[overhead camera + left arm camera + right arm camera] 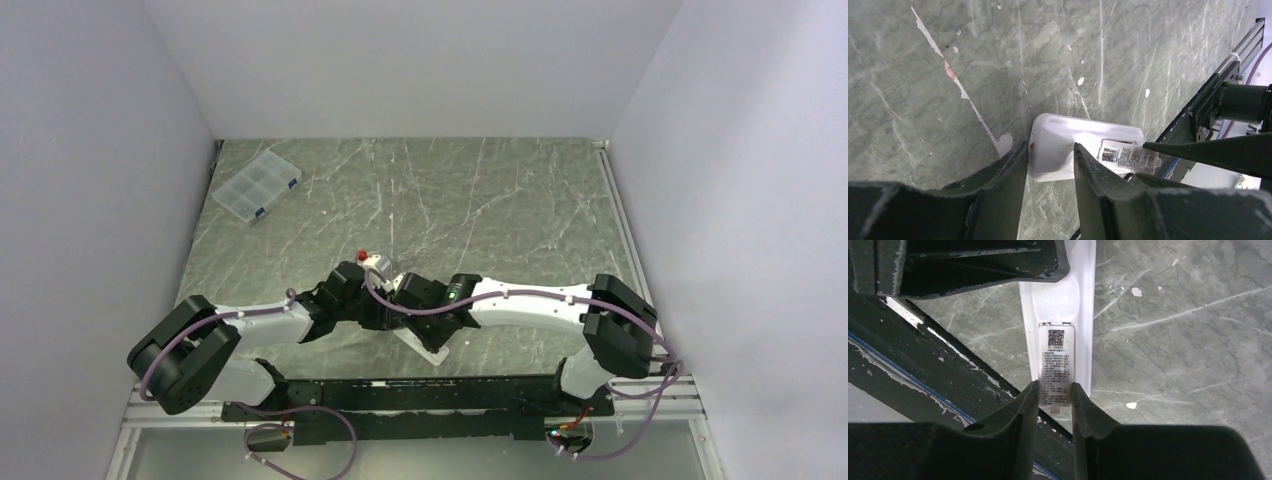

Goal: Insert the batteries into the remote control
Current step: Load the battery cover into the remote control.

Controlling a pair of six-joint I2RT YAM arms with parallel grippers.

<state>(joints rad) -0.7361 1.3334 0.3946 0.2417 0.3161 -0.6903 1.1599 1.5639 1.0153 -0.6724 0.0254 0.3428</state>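
We are resting our half-closed left gripper (1050,150) against the remote control, steadying it while our narrowed right gripper (1055,386) is pinching its labelled cover (1056,355) between fingertips

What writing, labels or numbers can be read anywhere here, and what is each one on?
Sticker on the battery cover of the remote control: a square scan code, then rows of fine print, too small to read.
Clear compartment box: nothing readable on it.
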